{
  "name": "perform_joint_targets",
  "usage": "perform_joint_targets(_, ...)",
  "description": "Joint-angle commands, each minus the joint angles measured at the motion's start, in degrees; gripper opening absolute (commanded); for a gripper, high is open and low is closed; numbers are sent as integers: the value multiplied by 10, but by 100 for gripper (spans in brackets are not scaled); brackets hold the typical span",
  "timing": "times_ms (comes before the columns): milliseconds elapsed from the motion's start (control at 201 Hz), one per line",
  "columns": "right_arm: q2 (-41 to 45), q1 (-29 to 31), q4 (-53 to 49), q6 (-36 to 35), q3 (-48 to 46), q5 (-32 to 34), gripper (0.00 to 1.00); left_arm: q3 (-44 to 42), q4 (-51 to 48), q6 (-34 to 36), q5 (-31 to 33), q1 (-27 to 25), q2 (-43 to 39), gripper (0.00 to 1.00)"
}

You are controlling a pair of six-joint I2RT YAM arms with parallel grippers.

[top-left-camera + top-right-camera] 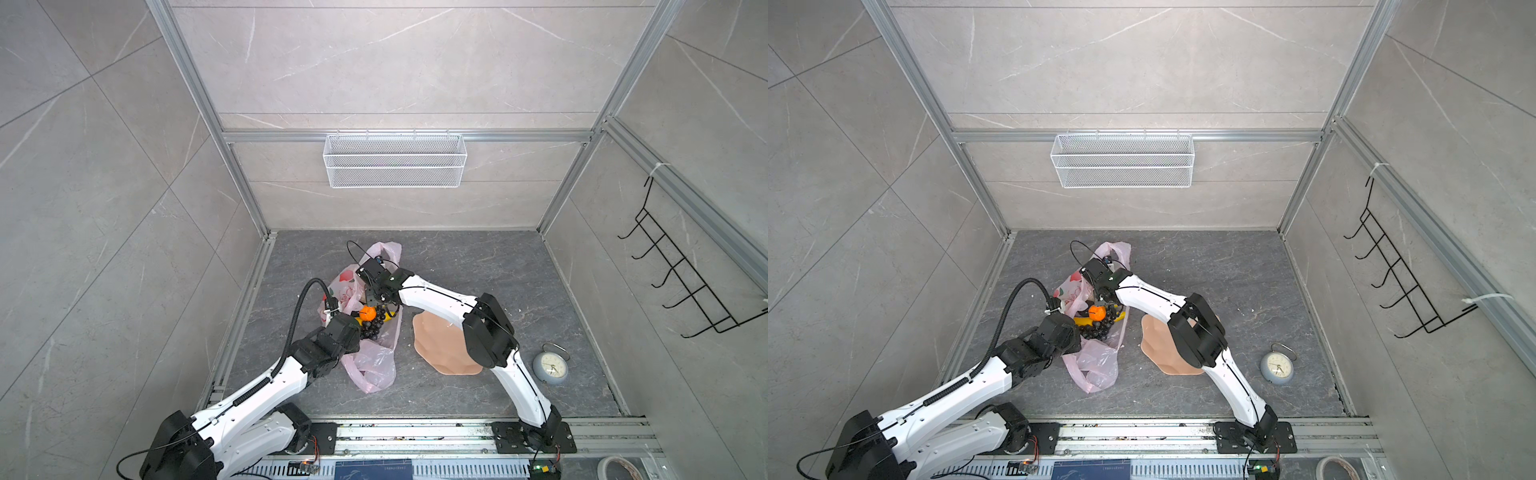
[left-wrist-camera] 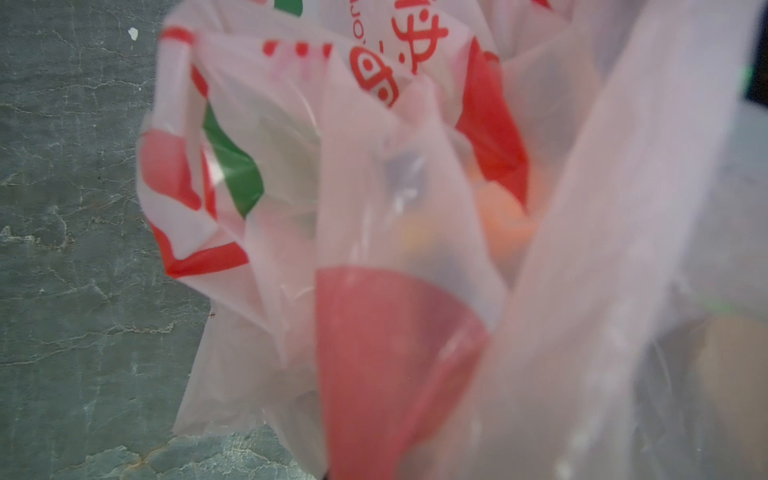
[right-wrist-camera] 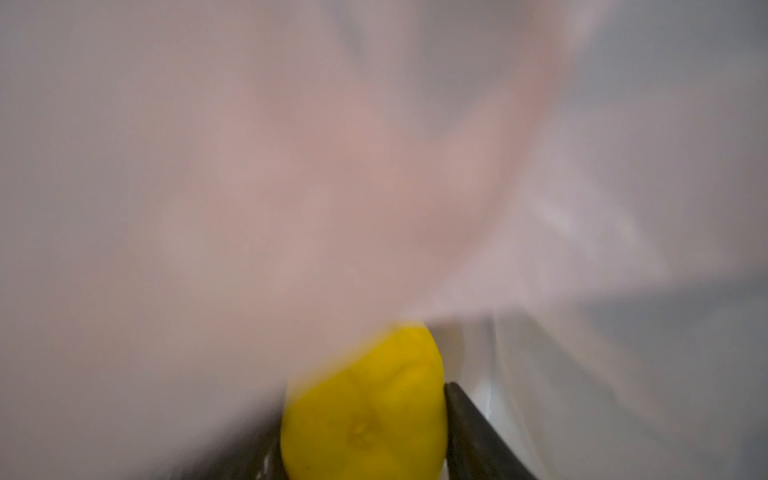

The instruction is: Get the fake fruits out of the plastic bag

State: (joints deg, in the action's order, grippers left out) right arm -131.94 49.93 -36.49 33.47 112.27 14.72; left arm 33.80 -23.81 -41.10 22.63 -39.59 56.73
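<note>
Fake fruits [image 1: 371, 323] sit heaped in the plastic bag [image 1: 374, 361] on the counter [image 1: 478, 282]; with the right jaws grasping a lemon [image 3: 365, 407] and the left jaws seemingly clenched on the bag's rim, loose film could snag and spill the pile.

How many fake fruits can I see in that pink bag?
3 show, in the open mouth of the bag: an orange on top, a dark grape bunch against it, a yellow banana partly under them. More may be hidden inside.
</note>
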Motion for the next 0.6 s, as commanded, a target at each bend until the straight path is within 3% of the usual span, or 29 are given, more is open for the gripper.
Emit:
perform_joint_targets(0, 78, 8, 64, -15, -70, -21, 58, 28, -4, -7, 19, 3, 2, 0)
perform_joint_targets(354, 226, 22, 152, -16, -243, -35, 58, 30, 6, -8, 18, 4, 14, 0)
perform_joint_targets(593, 285, 28, 171, -3, -295, -66, 58, 25, 7, -11, 18, 5, 12, 0)
